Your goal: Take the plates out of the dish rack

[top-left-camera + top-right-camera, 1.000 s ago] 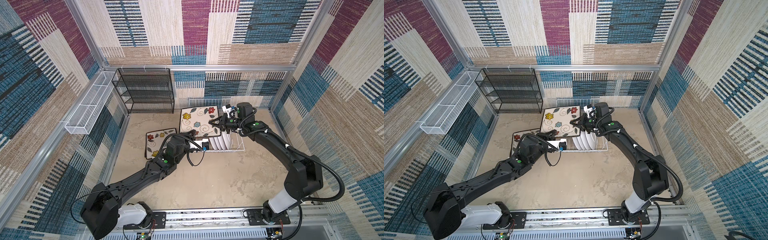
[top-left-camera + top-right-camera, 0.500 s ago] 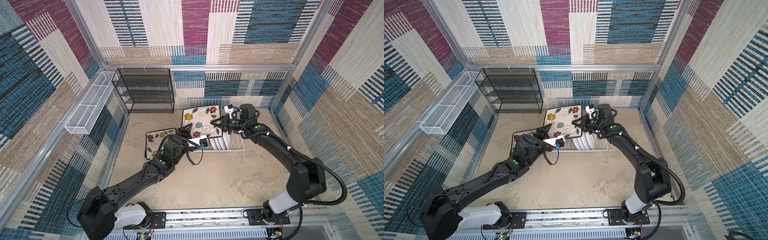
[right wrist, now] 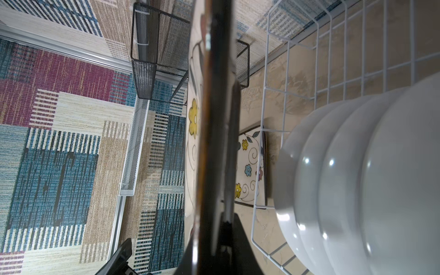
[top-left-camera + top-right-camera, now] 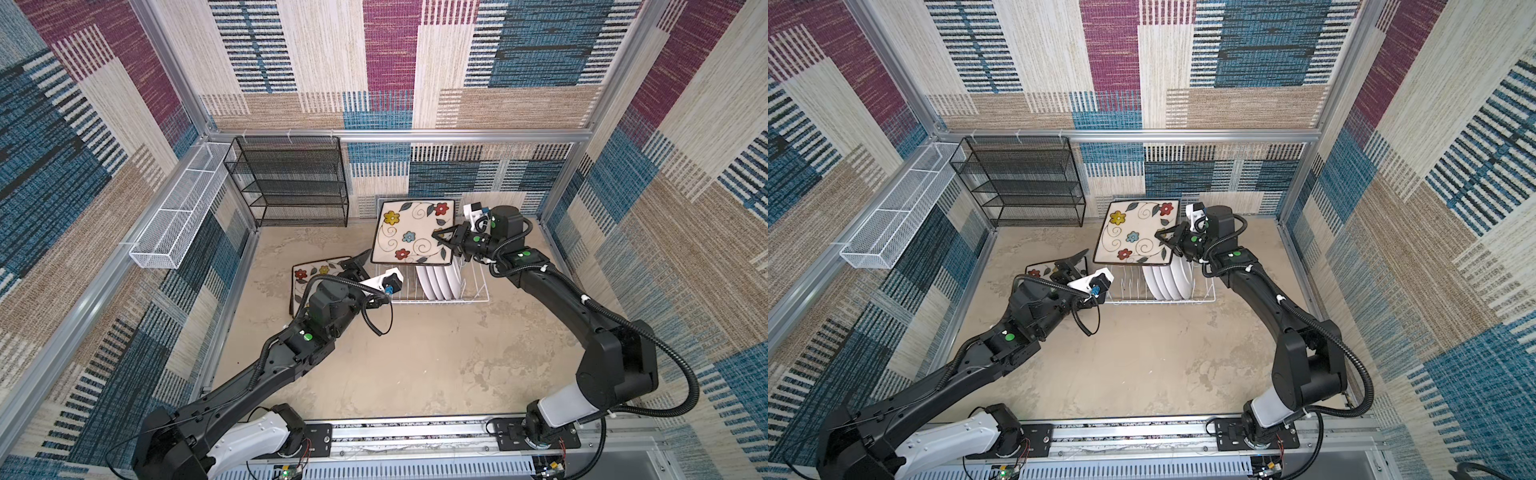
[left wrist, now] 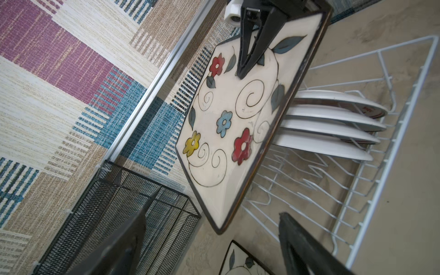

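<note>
The right end effector (image 4: 444,243) gripped a square plate (image 4: 405,237) by its edge, held above the dish rack (image 4: 478,291), probably to bring it out cleanly, while the left end effector (image 4: 356,265) stood open and empty.

High top pair, close wrist views, all onto dish rack (image 4: 401,286)
</note>
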Robot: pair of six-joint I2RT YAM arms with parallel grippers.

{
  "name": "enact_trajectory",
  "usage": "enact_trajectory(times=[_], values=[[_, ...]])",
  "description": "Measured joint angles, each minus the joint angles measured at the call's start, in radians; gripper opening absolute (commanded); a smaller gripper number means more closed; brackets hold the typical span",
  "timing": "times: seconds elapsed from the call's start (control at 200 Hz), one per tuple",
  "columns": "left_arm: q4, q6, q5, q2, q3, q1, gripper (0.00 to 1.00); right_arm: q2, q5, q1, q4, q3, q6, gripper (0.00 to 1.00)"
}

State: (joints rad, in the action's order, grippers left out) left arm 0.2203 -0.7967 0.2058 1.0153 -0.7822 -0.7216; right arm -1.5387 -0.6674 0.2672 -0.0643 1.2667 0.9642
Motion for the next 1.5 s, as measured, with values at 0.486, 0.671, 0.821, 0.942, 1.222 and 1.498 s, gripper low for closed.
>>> enact_trajectory(times=[0.486, 0.671, 0.821, 0.942, 1.222, 1.498], values=[[-0.266, 0.728, -0.346, -0.003, -0.260, 0.364, 0.89, 0.041, 0.005, -0.028, 0.014, -0.031, -0.034, 0.00], [-0.312, 1.044, -0.565, 0.172, -0.385, 0.481, 0.87, 0.051, -0.019, -0.031, 0.018, -0.032, -0.054, 0.00], [-0.296, 1.276, -0.737, 0.316, -0.432, 0.556, 0.86, 0.053, -0.038, -0.031, 0.021, -0.032, -0.069, 0.00], [-0.282, 1.392, -0.855, 0.417, -0.471, 0.564, 0.86, 0.053, -0.059, -0.032, 0.021, -0.032, -0.076, 0.00], [-0.255, 1.500, -1.078, 0.598, -0.568, 0.556, 0.83, 0.050, -0.096, -0.031, 0.036, -0.037, -0.085, 0.00], [-0.228, 1.549, -1.182, 0.698, -0.631, 0.497, 0.76, 0.030, -0.129, -0.031, 0.060, -0.037, -0.102, 0.00]])
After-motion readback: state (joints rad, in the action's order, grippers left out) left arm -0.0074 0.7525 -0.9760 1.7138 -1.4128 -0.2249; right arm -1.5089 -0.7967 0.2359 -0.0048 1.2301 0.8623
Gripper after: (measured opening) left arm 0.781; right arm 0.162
